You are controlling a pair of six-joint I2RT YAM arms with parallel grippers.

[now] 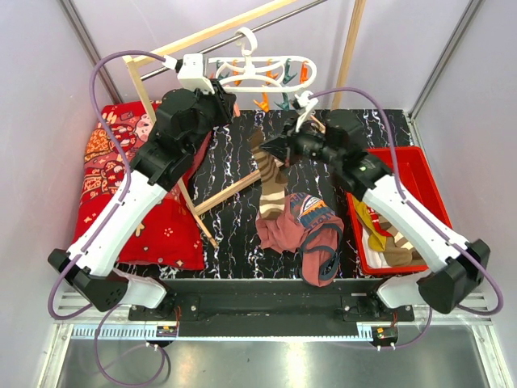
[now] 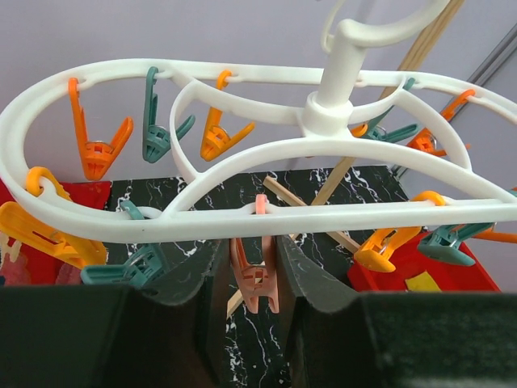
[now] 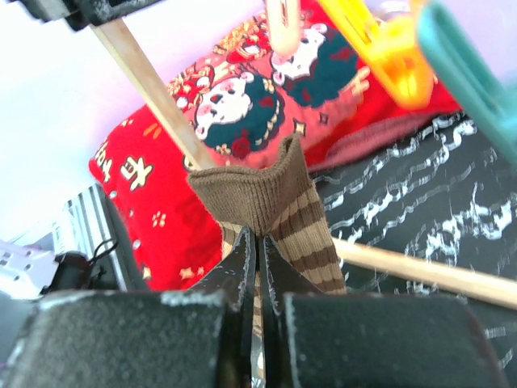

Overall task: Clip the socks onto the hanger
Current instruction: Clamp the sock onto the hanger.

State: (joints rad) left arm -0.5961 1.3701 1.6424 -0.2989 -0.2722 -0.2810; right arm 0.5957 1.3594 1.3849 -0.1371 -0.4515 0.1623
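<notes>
Left hand [image 2: 253,252] squeezes salmon peg [image 2: 255,284]; right hand [image 3: 258,252] pinches striped sock [image 3: 279,198] beside wooden pole [image 3: 150,90].

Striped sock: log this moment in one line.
left gripper: pinching pink peg on hanger | right gripper: shut on striped sock cuff | sock: hanging, not yet clipped

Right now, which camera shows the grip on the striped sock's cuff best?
The right wrist view: the striped sock sits close up, centre frame, its brown cuff pinched between the right gripper's shut fingers. The top view shows the sock whole but small, hanging from that gripper. The left wrist view misses it.
</notes>
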